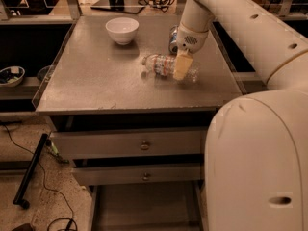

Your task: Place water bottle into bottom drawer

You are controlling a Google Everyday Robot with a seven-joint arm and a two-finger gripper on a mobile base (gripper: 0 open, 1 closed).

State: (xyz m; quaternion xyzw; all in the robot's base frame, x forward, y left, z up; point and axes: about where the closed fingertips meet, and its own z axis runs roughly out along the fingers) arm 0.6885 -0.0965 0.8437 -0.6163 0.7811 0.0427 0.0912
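The water bottle (161, 64) lies on its side on the grey table top (96, 85), right of centre, white cap pointing left. My gripper (182, 70) comes down from the arm at the upper right and sits at the bottle's right half, covering part of its label. The bottle rests on the table. The bottom drawer (144, 208) is pulled out below the table's front, and its flat grey floor shows bare.
A white bowl (122, 30) stands at the table's back left. A silver-blue can (172, 40) stands just behind the gripper. Two shut drawers with brass knobs (145, 145) sit above the open one. My white body (255, 167) fills the lower right. A black pole (31, 170) lies on the floor at left.
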